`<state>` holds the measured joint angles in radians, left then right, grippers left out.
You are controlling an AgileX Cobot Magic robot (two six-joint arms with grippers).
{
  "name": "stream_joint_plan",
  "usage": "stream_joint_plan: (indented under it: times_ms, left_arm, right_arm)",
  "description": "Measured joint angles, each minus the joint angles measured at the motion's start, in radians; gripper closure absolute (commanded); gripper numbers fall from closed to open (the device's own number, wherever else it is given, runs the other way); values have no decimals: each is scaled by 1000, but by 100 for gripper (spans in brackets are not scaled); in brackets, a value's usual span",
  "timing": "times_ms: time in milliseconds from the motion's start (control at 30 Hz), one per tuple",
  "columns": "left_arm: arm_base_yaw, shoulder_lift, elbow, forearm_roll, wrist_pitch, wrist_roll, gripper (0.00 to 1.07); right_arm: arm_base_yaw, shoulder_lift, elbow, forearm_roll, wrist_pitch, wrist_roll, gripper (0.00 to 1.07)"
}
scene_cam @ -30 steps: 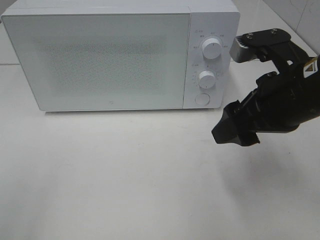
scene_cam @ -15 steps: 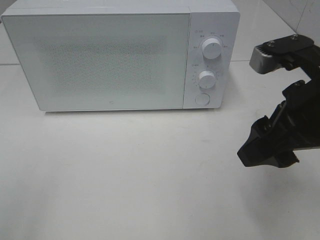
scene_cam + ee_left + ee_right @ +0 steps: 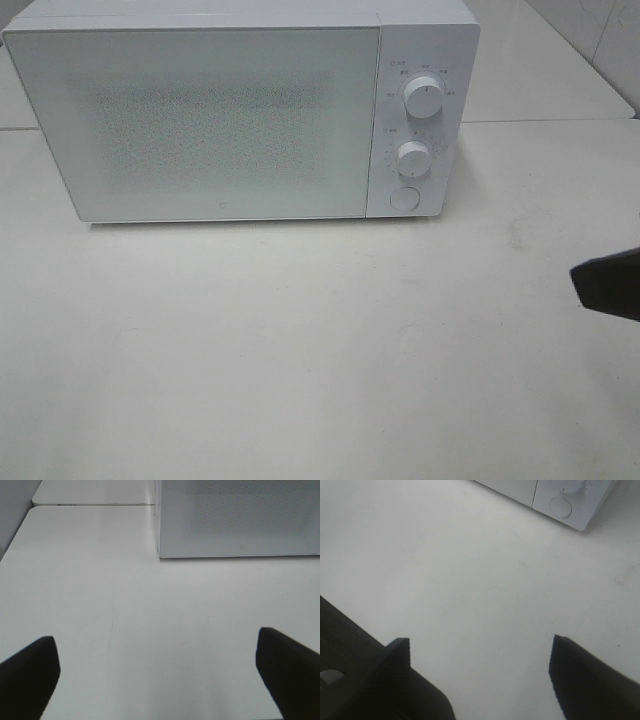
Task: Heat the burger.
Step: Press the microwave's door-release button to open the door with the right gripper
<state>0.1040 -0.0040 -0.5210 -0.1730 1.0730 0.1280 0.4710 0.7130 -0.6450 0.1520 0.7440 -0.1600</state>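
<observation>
Both sets of jaws stand wide apart; neither grips anything; table (image 3: 150,605) below.

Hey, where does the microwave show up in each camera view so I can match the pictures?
Exterior high: the microwave fills the upper left, door shut.
Left wrist: only a lower corner of its door, across the table from the open left claw.
Right wrist: only its control panel corner, well beyond the open right claw.
Shared landmark: the round button, in exterior high and right wrist.
</observation>
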Motion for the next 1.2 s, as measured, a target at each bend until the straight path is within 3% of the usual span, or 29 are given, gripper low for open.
stream_joint_plan:
  times_ms: [167,267,367,433,633,1033,1200]
  left_arm:
    - [0,0,0,0,0,0,7]
    - [0,0,0,0,0,0,7]
    - [0,0,0,0,0,0,7]
    - [0,0,0,0,0,0,7]
    - [0,0,0,0,0,0,7]
    - [0,0,0,0,0,0,7]
    - [0,0,0,0,0,0,7]
  right_arm:
    - [-6,-178,76,0,36,42,32]
    - [-14,-197,81,0,48,54,32]
    - [-68,-252,86,-1,84,63,32]
    - [-168,-338,86,-12,111,72,32]
    - [-253,-475,86,-30,147,78,32]
    - [-276,-707,136,-113,244,101,32]
    - [-276,-717,138,-152,249,152,32]
